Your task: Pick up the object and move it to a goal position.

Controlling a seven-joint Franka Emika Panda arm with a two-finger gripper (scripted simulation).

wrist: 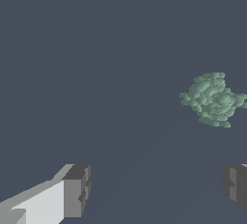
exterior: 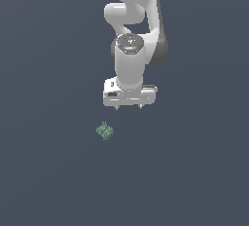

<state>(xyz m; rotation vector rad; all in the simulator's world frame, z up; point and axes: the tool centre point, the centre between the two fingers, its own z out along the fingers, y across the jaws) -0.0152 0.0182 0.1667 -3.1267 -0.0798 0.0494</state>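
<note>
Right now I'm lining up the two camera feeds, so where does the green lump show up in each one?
Exterior view: the green lump lies on the dark floor, below the gripper and toward the exterior view's left of it.
Wrist view: the green lump sits apart from the fingertips, not between them.
Shared landmark: the gripper, open and empty in both views.

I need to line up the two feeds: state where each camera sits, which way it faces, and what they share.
Exterior view: off the arm, looking steeply down on the grey floor; shows the white arm and the open claw.
Wrist view: on the wrist, facing the floor past both fingertips.
Shared: the green lump, outside the claw.
</note>
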